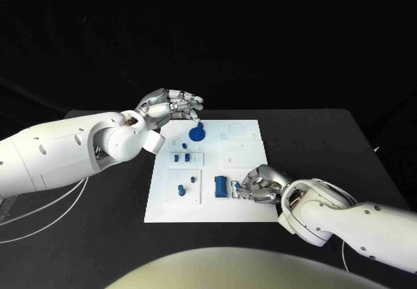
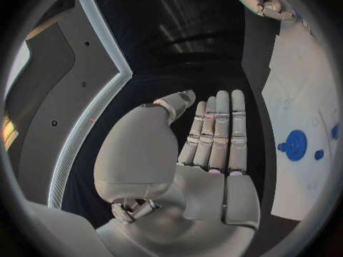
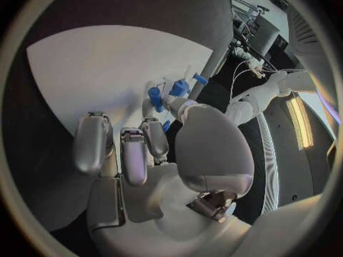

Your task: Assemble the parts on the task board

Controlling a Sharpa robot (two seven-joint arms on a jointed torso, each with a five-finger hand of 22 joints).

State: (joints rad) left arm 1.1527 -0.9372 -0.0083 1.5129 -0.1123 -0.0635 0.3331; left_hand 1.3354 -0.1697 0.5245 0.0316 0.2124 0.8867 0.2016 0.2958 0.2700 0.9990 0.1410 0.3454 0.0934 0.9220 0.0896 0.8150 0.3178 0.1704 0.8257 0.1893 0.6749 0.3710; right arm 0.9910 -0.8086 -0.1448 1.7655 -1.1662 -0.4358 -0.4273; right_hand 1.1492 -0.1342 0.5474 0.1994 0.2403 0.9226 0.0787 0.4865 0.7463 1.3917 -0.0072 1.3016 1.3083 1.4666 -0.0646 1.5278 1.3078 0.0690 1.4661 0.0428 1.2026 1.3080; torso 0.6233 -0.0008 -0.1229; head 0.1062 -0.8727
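Observation:
The white task board (image 1: 246, 206) lies in the middle of the black table. A round blue disc (image 1: 197, 133) with a knob sits near its far end, also seen in the left wrist view (image 2: 294, 145). Two small blue pegs (image 1: 182, 158) stand at mid-left, two more (image 1: 183, 190) nearer me. A blue block (image 1: 222, 186) lies by the near right part. My left hand (image 1: 170, 106) hovers over the board's far left corner, fingers straight and empty (image 2: 214, 137). My right hand (image 1: 261, 184) hovers by the block with curled fingers (image 3: 143, 148); a blue bit (image 3: 166, 125) shows between thumb and finger.
The board (image 2: 300, 68) carries shallow outlined recesses along its right side (image 1: 236, 152). Black table surface (image 1: 348, 138) surrounds the board on every side. White cables (image 1: 52, 211) trail under my left arm at the table's left edge.

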